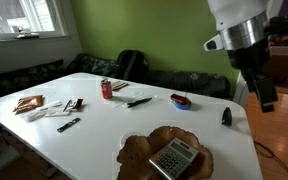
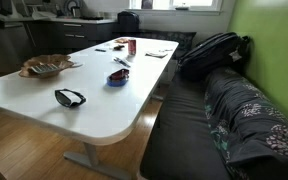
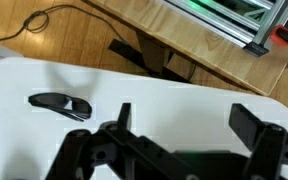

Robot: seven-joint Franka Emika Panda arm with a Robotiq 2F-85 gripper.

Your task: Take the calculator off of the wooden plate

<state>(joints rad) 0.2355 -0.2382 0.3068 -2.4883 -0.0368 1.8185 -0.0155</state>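
The grey calculator (image 1: 174, 158) lies flat on the wooden plate (image 1: 134, 148) at the near end of the white table. Both also show in an exterior view: the calculator (image 2: 46, 68) on the plate (image 2: 68, 66) at the table's left side. My gripper (image 1: 266, 96) hangs high off the table's right edge, far from the plate. In the wrist view the gripper (image 3: 184, 118) is open and empty over bare white tabletop. The calculator and plate are out of the wrist view.
A black oblong item (image 3: 59, 103) lies near the gripper, seen also in both exterior views (image 1: 226, 116) (image 2: 70, 97). A blue-red dish (image 1: 180, 100), a red can (image 1: 107, 89), pens and papers (image 1: 29, 103) sit farther along. A couch with a backpack (image 2: 212, 50) runs beside the table.
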